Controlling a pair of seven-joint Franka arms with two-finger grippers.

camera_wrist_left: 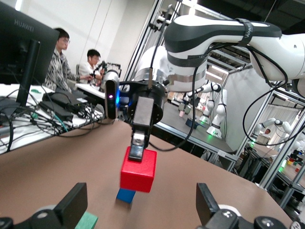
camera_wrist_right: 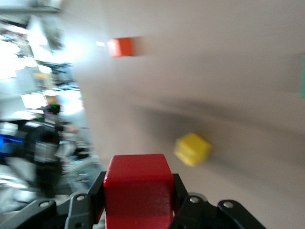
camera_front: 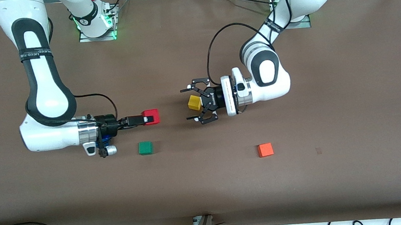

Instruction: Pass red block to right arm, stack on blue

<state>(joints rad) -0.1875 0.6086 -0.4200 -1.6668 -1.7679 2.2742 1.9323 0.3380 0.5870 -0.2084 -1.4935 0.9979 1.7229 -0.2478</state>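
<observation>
My right gripper (camera_front: 145,120) is shut on the red block (camera_front: 151,117) and holds it off the table, its fingers on two opposite faces (camera_wrist_right: 138,188). In the left wrist view the red block (camera_wrist_left: 138,170) hangs from that gripper (camera_wrist_left: 137,151) above the table. The blue cube (camera_wrist_left: 126,195) rests on the table below it; from the front only a bit of it (camera_front: 106,139) shows under the right wrist. My left gripper (camera_front: 189,104) is open and empty, its fingers (camera_wrist_left: 72,206) spread wide, facing the red block from a short gap away.
A yellow cube (camera_front: 194,102) lies under the left gripper's open fingers and also shows in the right wrist view (camera_wrist_right: 192,149). A green cube (camera_front: 145,147) lies nearer the front camera than the red block. An orange-red cube (camera_front: 265,150) lies toward the left arm's end.
</observation>
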